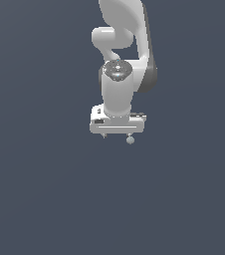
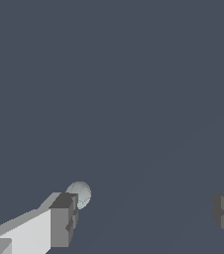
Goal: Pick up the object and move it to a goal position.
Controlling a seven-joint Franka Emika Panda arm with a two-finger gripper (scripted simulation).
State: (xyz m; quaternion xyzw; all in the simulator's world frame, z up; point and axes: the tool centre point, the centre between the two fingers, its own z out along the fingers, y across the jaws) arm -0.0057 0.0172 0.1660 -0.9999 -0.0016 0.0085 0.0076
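Nearest the wrist camera, two blocky dark-grey fingertips (image 2: pixel 63 220) stand wide apart, so the gripper (image 2: pixel 143 216) is open and holds nothing. One finger has a pale, flat-sided body with a darker square pad at its end. Just beside that pad, seemingly touching its inner edge, sits the object (image 2: pixel 79 193), a tiny smooth ball of pale bluish grey; whether it lies between the fingers or slightly outside is hard to judge. From the exterior view the ball (image 1: pixel 130 140) shows just under the gripper's white body, toward that view's right. I judge the approach and alignment step is in hand: the next move calls for centring the ball between the fingers, then closing gently, since a smooth ball may roll away.
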